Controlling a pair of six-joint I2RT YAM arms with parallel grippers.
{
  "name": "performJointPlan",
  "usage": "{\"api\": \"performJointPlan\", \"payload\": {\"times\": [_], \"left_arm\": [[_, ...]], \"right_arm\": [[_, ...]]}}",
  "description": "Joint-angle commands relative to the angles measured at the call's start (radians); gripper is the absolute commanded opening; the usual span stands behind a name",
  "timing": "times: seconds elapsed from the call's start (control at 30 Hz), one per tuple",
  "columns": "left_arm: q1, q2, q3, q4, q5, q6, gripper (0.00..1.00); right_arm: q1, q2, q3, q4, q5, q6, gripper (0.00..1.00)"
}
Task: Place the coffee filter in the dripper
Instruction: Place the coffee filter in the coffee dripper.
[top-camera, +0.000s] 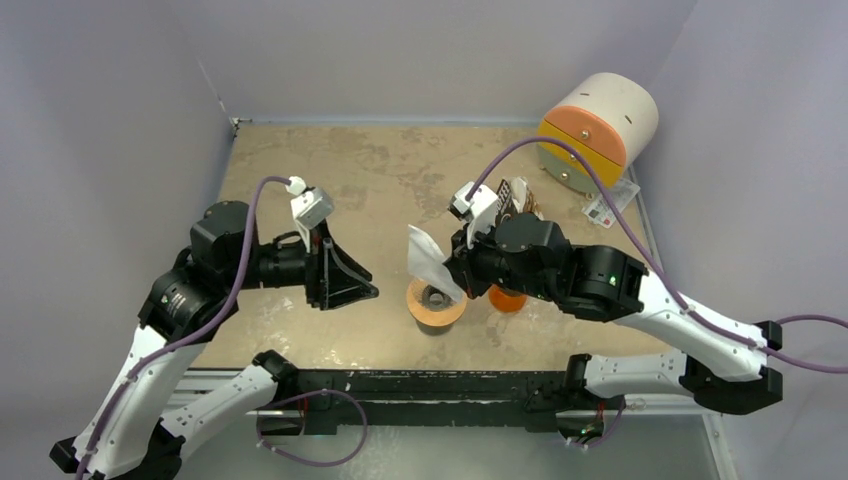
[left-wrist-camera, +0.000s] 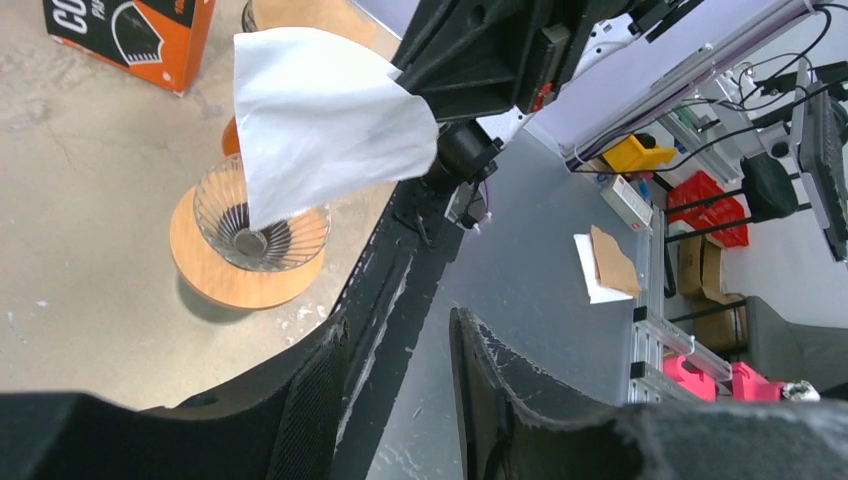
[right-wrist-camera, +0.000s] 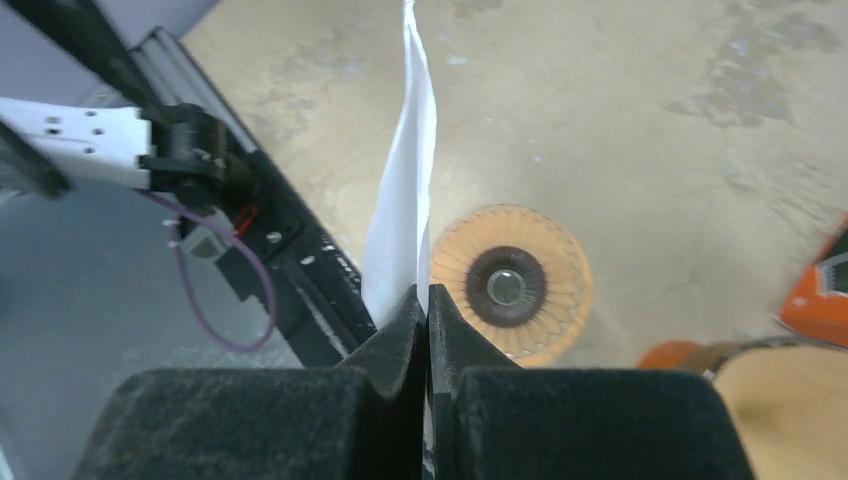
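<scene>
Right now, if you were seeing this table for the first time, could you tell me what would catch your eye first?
The white coffee filter stands out most, pinched in the shut right gripper near the middle of the table. Just below its lower corner sits the wire dripper on a round tan base. To the left, the left gripper hangs open and empty, pointing toward them.

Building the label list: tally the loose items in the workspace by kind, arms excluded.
White paper coffee filter: 1
Clear ribbed dripper on round wooden base: 1
Orange-and-black cardboard box: 1
Small orange round object: 1
Large cream, orange and yellow cylinder: 1
White printed card: 1
Total: 6
</scene>
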Motion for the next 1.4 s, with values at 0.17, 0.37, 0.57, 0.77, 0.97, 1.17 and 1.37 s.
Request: {"api": "performJointPlan", "payload": {"times": [0.17, 0.37, 0.57, 0.77, 0.97, 1.17, 1.37], "left_arm": [[-0.003, 0.053, 0.083, 0.133, -0.019, -0.207, 0.34], [-0.003, 0.123, 0.073, 0.326, -0.020, -0.400, 0.07], [-0.004, 0.151, 0.025, 0.461, -0.046, -0.526, 0.00], [-0.007, 0.168, -0.033, 0.542, -0.066, -0.609, 0.00], [-0.058, 0.191, -0.044, 0.556, -0.130, -0.634, 0.00], [-0.123, 0.209, -0.032, 0.483, -0.221, -0.616, 0.00], [-0.160, 0.209, -0.047, 0.424, -0.295, -0.595, 0.00]], "right_arm": [[0.002, 0.135, 0.234, -0.324, 0.162, -0.058, 0.00], [0.002, 0.186, 0.256, -0.357, 0.193, -0.046, 0.00], [0.051, 0.193, 0.212, -0.268, 0.291, -0.045, 0.00], [0.146, 0.224, 0.218, -0.218, 0.491, -0.044, 0.00], [0.204, 0.259, 0.235, -0.193, 0.654, -0.058, 0.00], [0.222, 0.276, 0.244, -0.184, 0.743, -0.049, 0.00], [0.227, 0.264, 0.236, -0.155, 0.763, -0.036, 0.00]]}}
